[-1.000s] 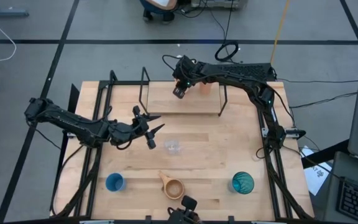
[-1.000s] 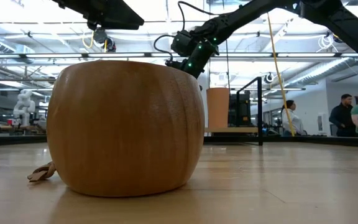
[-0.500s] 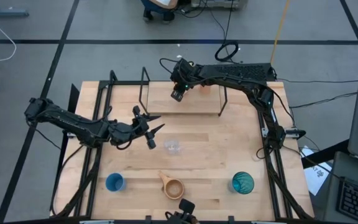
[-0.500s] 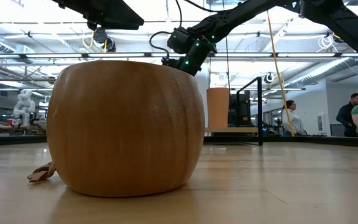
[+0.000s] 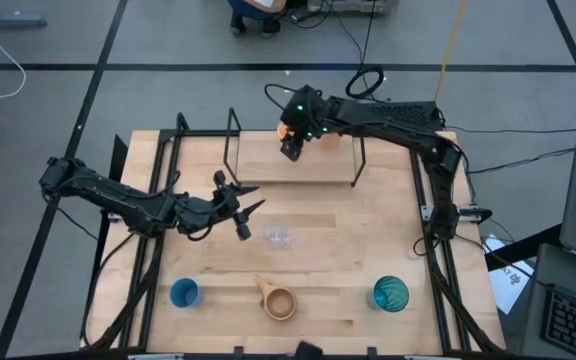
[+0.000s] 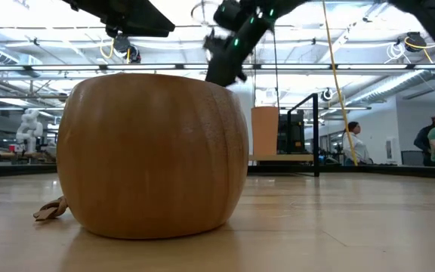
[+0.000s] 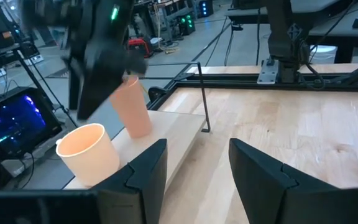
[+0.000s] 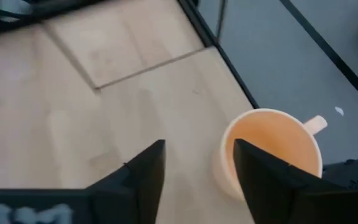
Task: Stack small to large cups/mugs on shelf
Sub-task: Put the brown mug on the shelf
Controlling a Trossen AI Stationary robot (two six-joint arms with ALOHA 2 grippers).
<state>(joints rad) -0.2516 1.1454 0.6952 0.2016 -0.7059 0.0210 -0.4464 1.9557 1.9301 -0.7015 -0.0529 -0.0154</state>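
Orange cups (image 7: 89, 151) (image 7: 133, 107) standing upright on the shelf (image 5: 293, 160) along the surface's far edge. Right end effector (image 5: 290, 148) above the shelf near them, fingers apart, empty. Left end effector (image 5: 245, 214) over mid-surface, fingers spread, empty. Clear cup (image 5: 279, 237) just beside it; blue cup (image 5: 185, 293), tan mug (image 5: 279, 301), teal tumbler (image 5: 390, 294) along the near edge.

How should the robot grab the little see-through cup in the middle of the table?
Best guess: come straight down on the clear cup and pinch its rim or opposite sides. It stands upright, mouth up, with no handle, and bare table all around it. The left claw is open right beside it, so it is the handier one.
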